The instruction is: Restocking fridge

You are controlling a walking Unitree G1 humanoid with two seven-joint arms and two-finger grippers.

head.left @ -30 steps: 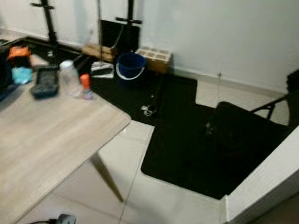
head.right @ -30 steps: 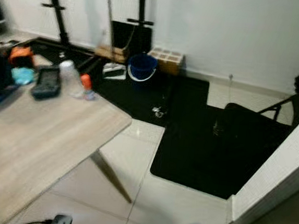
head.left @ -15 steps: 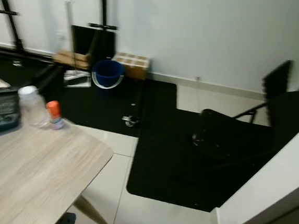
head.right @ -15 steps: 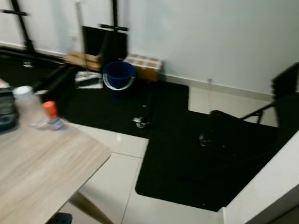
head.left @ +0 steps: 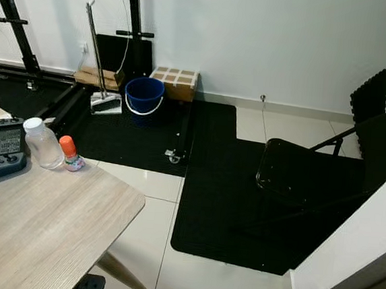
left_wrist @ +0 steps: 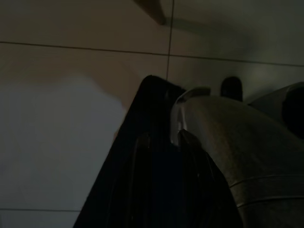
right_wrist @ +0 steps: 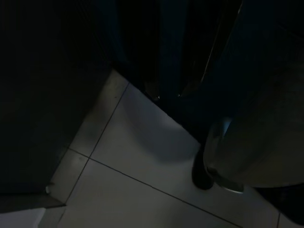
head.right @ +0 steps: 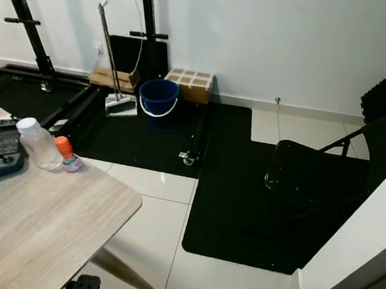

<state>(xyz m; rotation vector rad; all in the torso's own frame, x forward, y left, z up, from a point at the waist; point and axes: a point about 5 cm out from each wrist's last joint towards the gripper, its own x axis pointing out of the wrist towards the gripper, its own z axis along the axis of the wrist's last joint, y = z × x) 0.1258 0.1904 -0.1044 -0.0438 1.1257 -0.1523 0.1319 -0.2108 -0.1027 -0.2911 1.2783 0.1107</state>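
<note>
A clear plastic bottle with a white cap (head.left: 42, 145) stands on the light wooden worktop (head.left: 30, 232) beside a small orange-capped bottle (head.left: 69, 154). Both end effectors are moving over floor tiles; finger state cannot be told.

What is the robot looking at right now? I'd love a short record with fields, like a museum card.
Place: a room with a white tiled floor and black floor mats
Table: a light wooden table on the robot's left
On the table: a clear bottle, a small orange-capped bottle beside it, a handheld game console
By the wall: a blue bucket, a broom with dustpan, a cardboard box
On the right: a black folding chair
Arms: both hang low over the floor tiles, in dim light
</note>
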